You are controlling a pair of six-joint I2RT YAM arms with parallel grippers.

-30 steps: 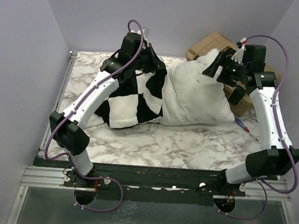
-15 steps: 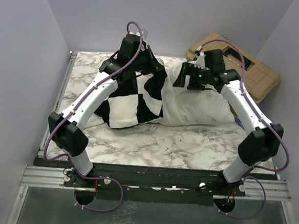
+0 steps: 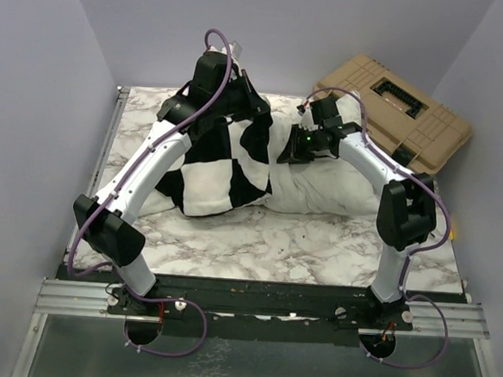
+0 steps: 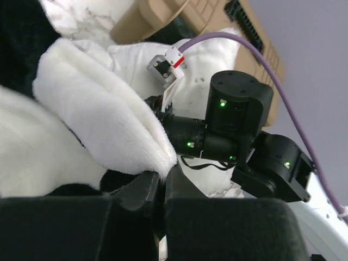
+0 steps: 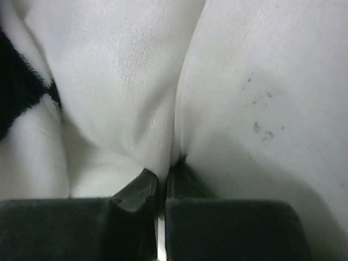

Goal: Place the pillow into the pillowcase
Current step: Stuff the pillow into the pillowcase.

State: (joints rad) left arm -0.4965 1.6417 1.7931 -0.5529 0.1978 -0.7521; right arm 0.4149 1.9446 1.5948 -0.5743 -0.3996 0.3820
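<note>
Both arms are reaching to upper centre, left hand [image 4: 162,184] pinching the pillowcase [image 3: 207,178] edge, right hand [image 5: 162,182] clamping a pillow [image 3: 343,182] fold.

Marble worktop [image 3: 257,236] with white pillow [image 3: 338,186] lying across the middle, right part bare, left end tucked inside black-and-white checked pillowcase [image 3: 214,173]; left tool [image 3: 250,104] at the pillowcase's far top edge, fabric raised there; right tool [image 3: 287,152] down on the pillow just beside the pillowcase's mouth, fingertips hidden under the wrist; tan plastic case [image 3: 400,104] at far right corner, behind the pillow; both arm bases on rail at near edge.
</note>
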